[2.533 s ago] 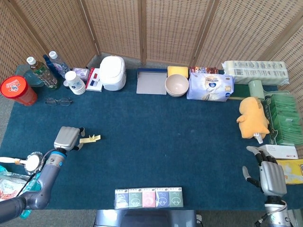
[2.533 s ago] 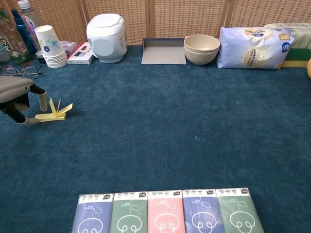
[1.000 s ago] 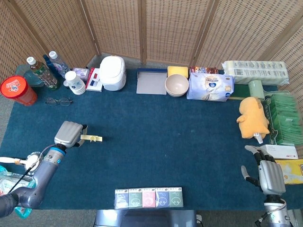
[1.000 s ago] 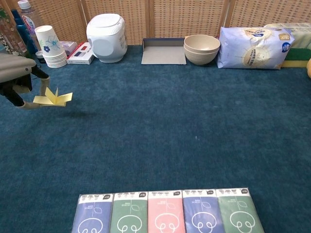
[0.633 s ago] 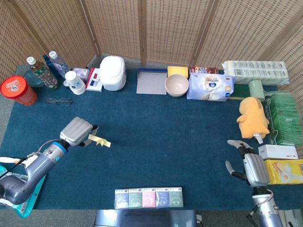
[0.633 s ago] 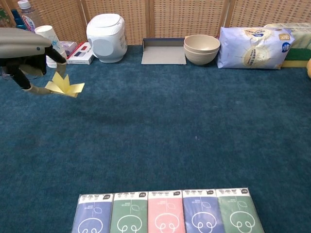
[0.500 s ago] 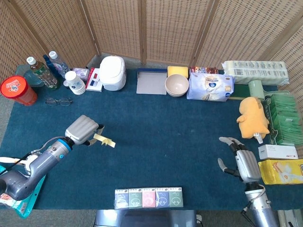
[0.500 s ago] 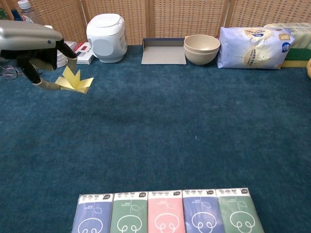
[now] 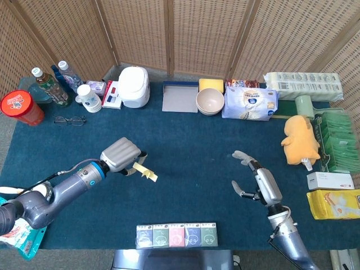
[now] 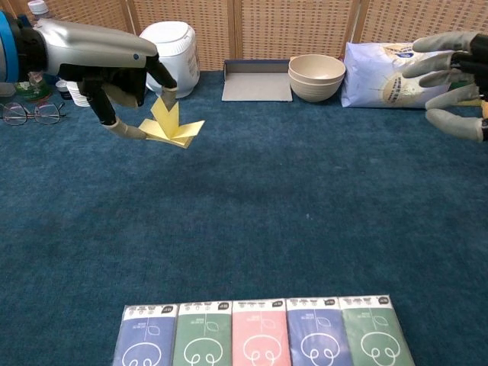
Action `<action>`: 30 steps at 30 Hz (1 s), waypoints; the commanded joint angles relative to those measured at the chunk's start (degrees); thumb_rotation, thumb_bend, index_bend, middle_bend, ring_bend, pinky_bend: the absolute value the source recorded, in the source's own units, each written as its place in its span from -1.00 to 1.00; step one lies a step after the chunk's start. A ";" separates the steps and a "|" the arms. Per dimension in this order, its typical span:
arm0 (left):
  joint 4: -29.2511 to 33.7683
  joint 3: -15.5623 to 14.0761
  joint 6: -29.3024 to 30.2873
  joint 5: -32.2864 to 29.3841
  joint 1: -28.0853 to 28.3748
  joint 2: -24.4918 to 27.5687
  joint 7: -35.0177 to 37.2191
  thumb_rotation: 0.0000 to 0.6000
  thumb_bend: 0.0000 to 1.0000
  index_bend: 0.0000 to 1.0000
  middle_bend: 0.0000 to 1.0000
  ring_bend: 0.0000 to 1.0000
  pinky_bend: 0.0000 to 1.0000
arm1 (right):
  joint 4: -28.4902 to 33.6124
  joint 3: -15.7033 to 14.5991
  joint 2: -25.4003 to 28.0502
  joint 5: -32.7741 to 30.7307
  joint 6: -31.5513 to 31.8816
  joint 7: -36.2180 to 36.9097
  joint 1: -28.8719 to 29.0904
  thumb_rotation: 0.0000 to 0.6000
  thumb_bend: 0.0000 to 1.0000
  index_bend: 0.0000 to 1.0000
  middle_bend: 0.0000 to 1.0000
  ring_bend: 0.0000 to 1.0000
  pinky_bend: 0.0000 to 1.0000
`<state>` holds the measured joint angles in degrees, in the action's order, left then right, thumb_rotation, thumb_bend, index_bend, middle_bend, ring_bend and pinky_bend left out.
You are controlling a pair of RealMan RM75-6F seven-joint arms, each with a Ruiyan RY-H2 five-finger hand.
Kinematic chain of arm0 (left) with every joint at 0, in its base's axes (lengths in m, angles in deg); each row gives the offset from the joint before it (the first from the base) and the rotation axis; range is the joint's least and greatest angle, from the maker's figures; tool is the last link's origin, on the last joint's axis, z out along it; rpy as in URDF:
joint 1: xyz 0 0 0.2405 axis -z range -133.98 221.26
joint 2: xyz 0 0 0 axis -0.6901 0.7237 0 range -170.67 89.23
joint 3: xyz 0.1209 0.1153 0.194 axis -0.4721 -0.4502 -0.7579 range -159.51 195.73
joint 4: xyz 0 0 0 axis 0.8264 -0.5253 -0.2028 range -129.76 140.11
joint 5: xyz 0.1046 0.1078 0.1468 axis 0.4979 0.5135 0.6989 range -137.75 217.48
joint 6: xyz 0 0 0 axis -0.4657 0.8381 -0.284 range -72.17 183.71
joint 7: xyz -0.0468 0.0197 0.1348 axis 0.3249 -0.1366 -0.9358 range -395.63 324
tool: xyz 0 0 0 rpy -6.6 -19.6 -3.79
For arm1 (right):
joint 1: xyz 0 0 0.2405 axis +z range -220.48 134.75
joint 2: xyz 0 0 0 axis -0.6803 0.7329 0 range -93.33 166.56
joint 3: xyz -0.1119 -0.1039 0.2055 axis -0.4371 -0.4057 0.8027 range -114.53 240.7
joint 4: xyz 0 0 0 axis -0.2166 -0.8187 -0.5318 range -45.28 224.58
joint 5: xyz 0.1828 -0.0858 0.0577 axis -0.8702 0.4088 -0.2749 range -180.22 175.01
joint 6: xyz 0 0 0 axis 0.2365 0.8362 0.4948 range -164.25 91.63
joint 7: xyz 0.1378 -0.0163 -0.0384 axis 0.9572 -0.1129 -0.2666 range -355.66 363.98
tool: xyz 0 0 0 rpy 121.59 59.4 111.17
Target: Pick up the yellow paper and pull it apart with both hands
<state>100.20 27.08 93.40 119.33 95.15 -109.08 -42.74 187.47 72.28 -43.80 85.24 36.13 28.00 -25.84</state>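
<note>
Clearly the left hand [image 10: 114, 72] pinches the folded yellow paper [image 10: 171, 126] by one edge, clear of the blue cloth, while the right hand [image 10: 450, 76] hangs well apart with fingers spread and empty. That thin pinch could slip or tear early once the other hand tugs. The stacked beige bowls [image 9: 210, 101] appear empty.

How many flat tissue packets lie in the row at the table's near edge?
5: side by side, left to right, a blue packet, green packet, pink packet, second blue packet and second green packet. None looks hidden.
</note>
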 commanded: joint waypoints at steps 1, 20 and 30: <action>0.47 1.08 -2.47 -0.94 2.63 -1.21 0.66 1.00 -0.26 0.29 1.00 1.00 1.00 | -1.35 0.23 -1.42 1.50 -0.55 4.40 1.86 1.00 -0.19 -0.81 -0.58 -0.69 -0.51; 1.87 2.89 -10.62 -12.52 13.58 -1.11 -2.92 1.00 -0.26 0.29 1.00 1.00 1.00 | -8.02 -0.29 -6.41 4.29 2.81 4.52 5.07 1.00 -0.17 -0.58 0.49 0.51 0.51; 0.99 1.62 -11.07 -16.63 16.49 -1.12 -3.40 1.00 -0.26 0.29 1.00 1.00 1.00 | -10.45 -0.01 -9.73 3.19 3.10 1.84 6.64 1.00 -0.36 -0.46 0.83 0.98 1.00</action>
<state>101.22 28.80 82.36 102.82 111.53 -110.21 -46.13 177.05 72.30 -53.43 88.49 39.28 29.89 -19.28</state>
